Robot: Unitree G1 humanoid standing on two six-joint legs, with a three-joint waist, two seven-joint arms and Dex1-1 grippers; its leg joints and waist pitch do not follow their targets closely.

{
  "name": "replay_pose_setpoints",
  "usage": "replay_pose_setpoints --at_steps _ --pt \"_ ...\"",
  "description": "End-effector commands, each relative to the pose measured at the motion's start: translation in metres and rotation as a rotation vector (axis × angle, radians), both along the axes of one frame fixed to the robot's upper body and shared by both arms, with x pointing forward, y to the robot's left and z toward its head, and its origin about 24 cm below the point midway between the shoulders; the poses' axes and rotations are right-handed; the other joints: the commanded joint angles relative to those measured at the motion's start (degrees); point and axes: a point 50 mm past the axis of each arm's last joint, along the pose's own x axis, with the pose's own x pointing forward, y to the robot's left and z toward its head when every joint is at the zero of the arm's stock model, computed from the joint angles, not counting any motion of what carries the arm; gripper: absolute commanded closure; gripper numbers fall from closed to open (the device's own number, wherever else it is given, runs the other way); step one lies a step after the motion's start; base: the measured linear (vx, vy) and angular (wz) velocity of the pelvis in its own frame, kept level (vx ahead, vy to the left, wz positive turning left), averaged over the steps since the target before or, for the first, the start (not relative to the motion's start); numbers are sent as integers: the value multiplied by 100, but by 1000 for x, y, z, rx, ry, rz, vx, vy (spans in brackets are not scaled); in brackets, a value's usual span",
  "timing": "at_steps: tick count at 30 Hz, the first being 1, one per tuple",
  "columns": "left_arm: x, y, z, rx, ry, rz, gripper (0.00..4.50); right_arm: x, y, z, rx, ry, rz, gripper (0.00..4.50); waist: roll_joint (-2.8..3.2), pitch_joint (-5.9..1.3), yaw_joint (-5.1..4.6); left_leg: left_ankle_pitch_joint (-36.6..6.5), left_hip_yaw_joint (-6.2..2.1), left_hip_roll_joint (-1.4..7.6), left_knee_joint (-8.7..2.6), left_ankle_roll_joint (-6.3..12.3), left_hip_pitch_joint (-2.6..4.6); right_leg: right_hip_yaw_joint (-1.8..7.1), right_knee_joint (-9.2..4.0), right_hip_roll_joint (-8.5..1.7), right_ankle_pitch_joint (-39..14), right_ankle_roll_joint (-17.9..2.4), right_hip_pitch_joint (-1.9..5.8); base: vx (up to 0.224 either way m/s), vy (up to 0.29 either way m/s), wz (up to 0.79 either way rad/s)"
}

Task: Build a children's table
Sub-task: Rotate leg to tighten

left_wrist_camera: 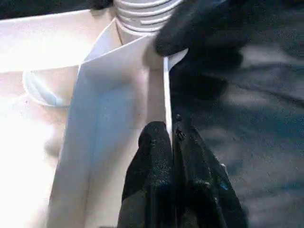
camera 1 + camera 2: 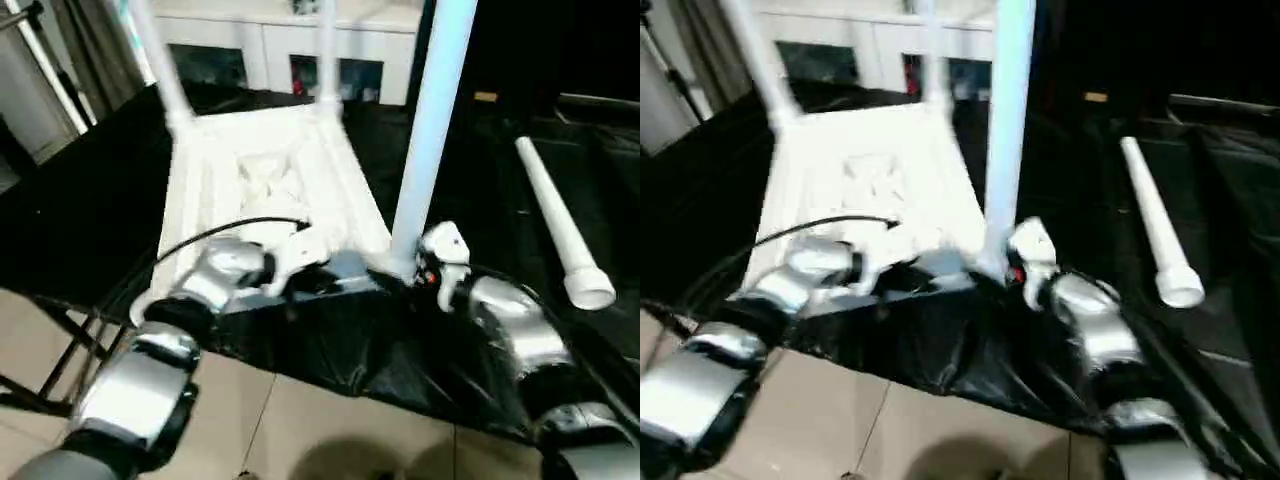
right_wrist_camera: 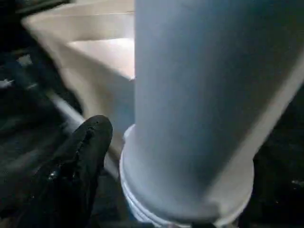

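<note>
— Three legs are seen standing in the upturned tabletop (image 2: pixel 270 175), which lies ribbed side up on the black cloth (image 2: pixel 90 220). On the left, the far-left leg (image 2: pixel 160 60) is planted in its corner; is the near edge being held?

— It is. The left gripper (image 1: pixel 172 142) is pressed together on the thin rim of the tabletop, close to the near-right corner, so the slab is pinched and steadied there.

— And further right?

— The far-right leg (image 2: pixel 327 50) is seated at the back, and the near-right leg (image 2: pixel 430 130) rises from its socket just beside the right gripper (image 2: pixel 432 262). One black finger (image 3: pixel 76 161) is seen beside the leg's ringed foot; the jaws are about half spread, not clamped on it. The fourth leg (image 2: pixel 555 220) is left lying on the cloth, well apart to the right.

— What could be spoiled from here?

— The near-right leg may be only partly pushed home. If it is left like that, it could be tipped out of the socket. If the rim pinch is lost, the tabletop could be slid across the slick cloth. The loose leg could also be rolled away by a knock.
</note>
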Motion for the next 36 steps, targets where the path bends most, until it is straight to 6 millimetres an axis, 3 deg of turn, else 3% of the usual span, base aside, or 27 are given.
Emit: replay_pose_setpoints --at_steps 1,4,5,9,10,16,22,24,26,27,29,32,33,35,36 --pt "-4 -1 0 29 2 -85 450 -9 5 4 -2 21 149 57 -69 -439 17 -1099 20 129 -352 818 56 221 -283 -258 -740 -1588 349 0 0 0" --pt "-5 3 0 37 7 -100 450 -11 2 4 -7 40 192 57 -70 -428 44 -1167 20 134 -366 739 54 227 -284 -273 -841 -1568 347 0 0 0" --pt "-6 6 1 44 14 -114 450 -13 0 3 -10 56 218 84 -74 -425 48 -1215 23 126 -368 701 55 228 -300 -277 -958 -1548 350 0 0 0" --pt "-7 11 2 55 29 -144 450 -14 -2 5 -12 72 259 96 -86 -418 58 -1250 22 125 -372 620 54 231 -323 -284 -1205 -1461 344 0 0 0" --pt "-7 11 2 55 29 -144 450 -14 -2 5 -12 72 259 122 -89 -420 58 -1215 22 123 -370 622 47 231 -316 -281 -1194 -1456 349 0 0 0" --pt "-9 18 1 77 42 -168 450 -16 -3 7 -5 85 290 161 -75 -431 66 -1141 20 133 -368 629 57 231 -297 -278 -1018 -1510 340 0 0 0" --pt "-8 16 -1 69 29 -138 450 -19 2 2 36 90 245 174 -82 -432 79 -1047 17 130 -365 643 47 231 -280 -277 -939 -1504 351 0 0 0" --pt "-4 7 -1 51 -1 -68 450 -16 7 -3 55 71 128 174 -80 -416 84 -1148 23 137 -376 585 67 233 -312 -284 -1133 -1460 325 0 0 0" --pt "-1 2 -2 46 -11 -32 450 -12 9 -6 65 64 37 175 -97 -393 64 -1370 15 112 -397 415 83 222 -374 -290 -1751 -1283 316 0 0 0" --pt "2 -7 -2 42 -29 14 450 -6 12 -10 65 44 -86 175 -122 -384 42 -1396 17 114 -406 372 89 231 -396 -291 -1885 -1231 303 0 0 0" --pt "3 -21 -3 13 -26 58 450 -2 17 -15 80 37 -213 175 -95 -354 -40 -1630 -11 90 -430 183 99 216 -454 -296 -2459 -1041 280 0 0 0" --pt "1 -49 -5 -21 -27 82 450 7 31 -21 74 33 -381 176 -105 -336 -126 -1861 -25 47 -429 155 110 181 -543 -278 -2899 -838 258 0 0 0" --pt "1 -53 -6 -25 -30 85 450 8 34 -21 71 30 -406 176 -83 -342 -133 -1870 -32 45 -422 150 115 180 -544 -286 -2923 -829 252 0 0 0" --pt "0 -62 -6 -32 -36 96 450 11 39 -21 49 20 -456 176 -100 -339 -195 -1906 -25 25 -411 222 109 171 -578 -268 -2952 -796 236 0 0 0" --pt "-2 -68 -8 -31 -38 94 450 14 46 -19 52 8 -467 176 -54 -342 -196 -1923 -31 24 -408 238 112 167 -579 -274 -2954 -792 238 0 0 0"
